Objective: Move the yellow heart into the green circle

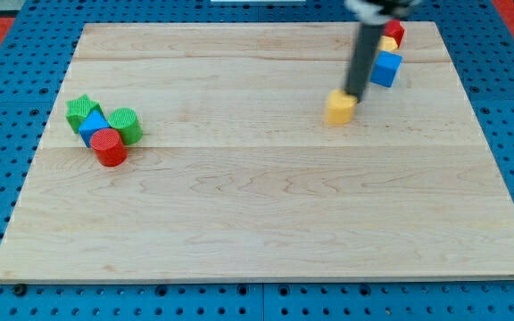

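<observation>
The yellow heart (339,107) lies on the wooden board in the view's upper right part. My tip (355,94) touches its upper right side; the dark rod rises from there toward the view's top. The green circle (126,123) is a green cylinder far off at the view's left, in a tight cluster with other blocks.
Beside the green circle sit a green star (82,110), a blue triangle (94,123) and a red cylinder (109,147). Right of the rod are a blue cube (385,69), a red block (393,34) and a yellow block (387,44). The board (266,214) lies on a blue pegboard.
</observation>
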